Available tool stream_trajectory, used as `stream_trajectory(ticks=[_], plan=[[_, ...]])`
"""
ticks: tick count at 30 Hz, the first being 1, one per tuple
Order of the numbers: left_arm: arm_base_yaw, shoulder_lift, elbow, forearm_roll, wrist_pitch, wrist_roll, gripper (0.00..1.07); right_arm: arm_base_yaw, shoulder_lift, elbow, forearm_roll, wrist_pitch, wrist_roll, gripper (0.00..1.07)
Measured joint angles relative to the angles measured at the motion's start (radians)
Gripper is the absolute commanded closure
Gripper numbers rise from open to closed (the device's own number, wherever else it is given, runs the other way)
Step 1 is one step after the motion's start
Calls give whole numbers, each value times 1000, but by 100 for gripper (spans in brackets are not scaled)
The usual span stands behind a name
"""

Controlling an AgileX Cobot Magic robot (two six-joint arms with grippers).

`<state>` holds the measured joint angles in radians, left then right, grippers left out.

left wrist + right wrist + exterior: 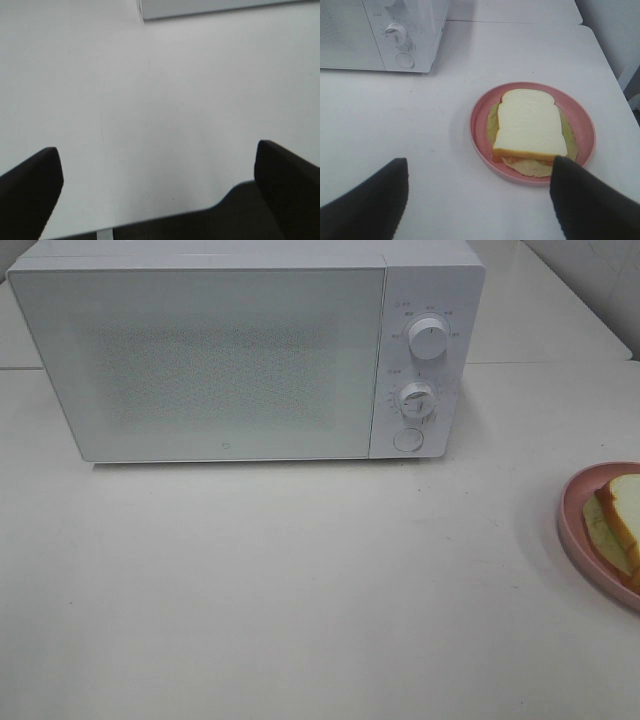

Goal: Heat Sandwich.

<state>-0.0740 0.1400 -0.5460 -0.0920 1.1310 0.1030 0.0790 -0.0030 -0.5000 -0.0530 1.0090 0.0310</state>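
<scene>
While both end effectors gape wide: soft square sandwich (530, 125), round pink plate (580, 120).

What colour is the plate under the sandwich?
Pink. The plate under the sandwich shows best in the right wrist view.

My left gripper (157, 190): two matte black fingers (30, 192), broad, blunt rounded tips, at the lower corners of the frame. No markings, screws or cables visible on them.

My right gripper (477, 195): same matte black fingers (367, 205), lower left and lower right, edges slightly soft, surfaces plain.
</scene>
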Motion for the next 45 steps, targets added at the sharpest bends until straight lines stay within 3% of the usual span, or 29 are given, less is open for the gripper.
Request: stream_trajectory(ticks=[7,20,31,45], plan=[[0,-99,24,-2,-42,4,7,0,0,0,0,0,0,32],[7,-105,24,-2,-46,4,7,0,0,0,0,0,0,32],[93,-144,27,-2,-47,4,7,0,0,0,0,0,1,32],[93,-144,29,-2,-49,4,7,0,0,0,0,0,1,32]])
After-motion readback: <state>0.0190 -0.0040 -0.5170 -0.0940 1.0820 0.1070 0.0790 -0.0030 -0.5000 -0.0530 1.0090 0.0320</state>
